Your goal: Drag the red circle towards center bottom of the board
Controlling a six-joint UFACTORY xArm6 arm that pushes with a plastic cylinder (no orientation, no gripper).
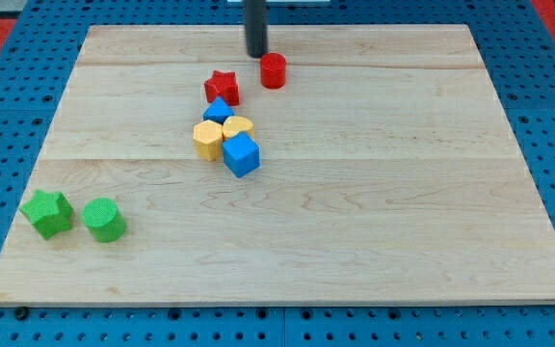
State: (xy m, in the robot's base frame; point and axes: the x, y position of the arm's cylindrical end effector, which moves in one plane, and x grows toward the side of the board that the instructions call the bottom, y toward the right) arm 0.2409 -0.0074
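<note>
Tip (256, 54) of my rod sits near the board's top edge, just to the view's left of the red circle (273, 70), seemingly not touching it. Rod carries no fingers. Below lie a red star (222, 87), 2 blue blocks (219, 110) (242, 154), 2 yellow blocks (207, 139) (238, 126); a green star (47, 212) and green cylinder (103, 219) sit bottom-left.

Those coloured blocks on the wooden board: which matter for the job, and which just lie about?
For the job:
red circle block
my tip, just to its left
wooden board

Lying about:
red star block
two blue blocks
two yellow blocks
green star block
green round block
</note>
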